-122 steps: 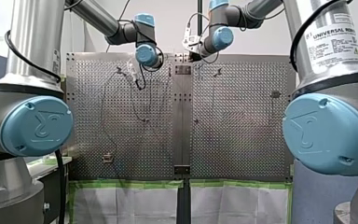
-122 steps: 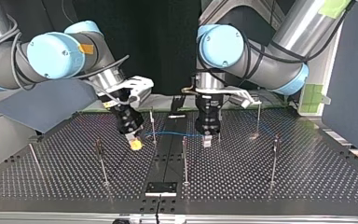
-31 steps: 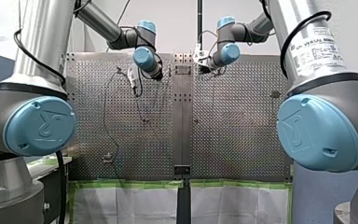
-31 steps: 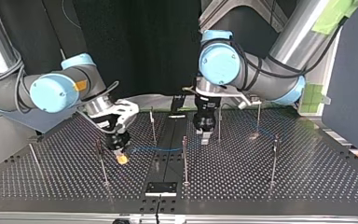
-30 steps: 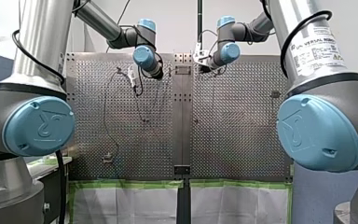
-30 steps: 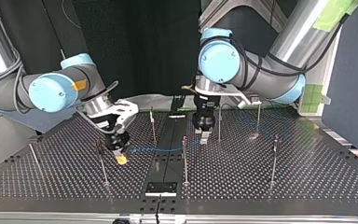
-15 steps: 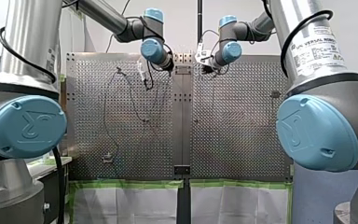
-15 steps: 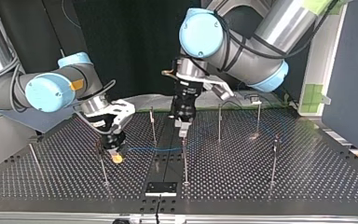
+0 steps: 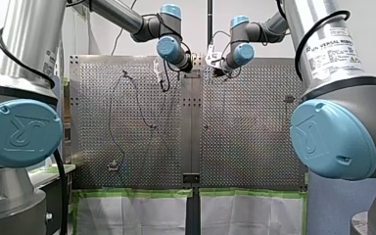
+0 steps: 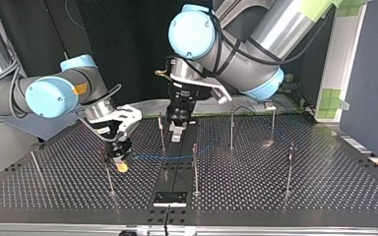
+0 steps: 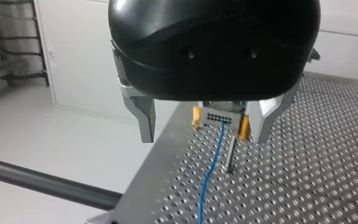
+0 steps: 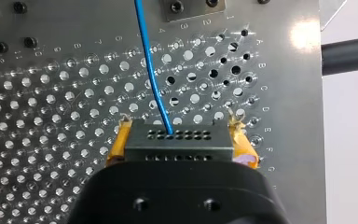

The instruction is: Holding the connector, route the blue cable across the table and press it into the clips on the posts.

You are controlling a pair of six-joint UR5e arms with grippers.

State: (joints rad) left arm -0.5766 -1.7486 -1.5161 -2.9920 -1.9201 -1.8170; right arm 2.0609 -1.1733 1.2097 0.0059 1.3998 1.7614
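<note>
My right claw [image 12: 181, 141] clenches the connector [image 12: 179, 135]; my left claw [image 11: 204, 135] is released, so the unguided blue cable [image 12: 150, 74] may snag a post [image 10: 195, 167].

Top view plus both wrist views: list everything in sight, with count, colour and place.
table: one, perforated metal, under everything.
posts: seven, thin metal, upright, spread over the table in the top view.
cable: one, blue, running from the connector across the table's middle.
connector: one, grey, gripped in the right tool.
plate: one, black, middle of the table's near edge in the top view.
right tool: one, yellow-padded, shut on the connector, at the top view's left.
left tool: one, black and silver, open, beside a post near the top view's middle.
</note>
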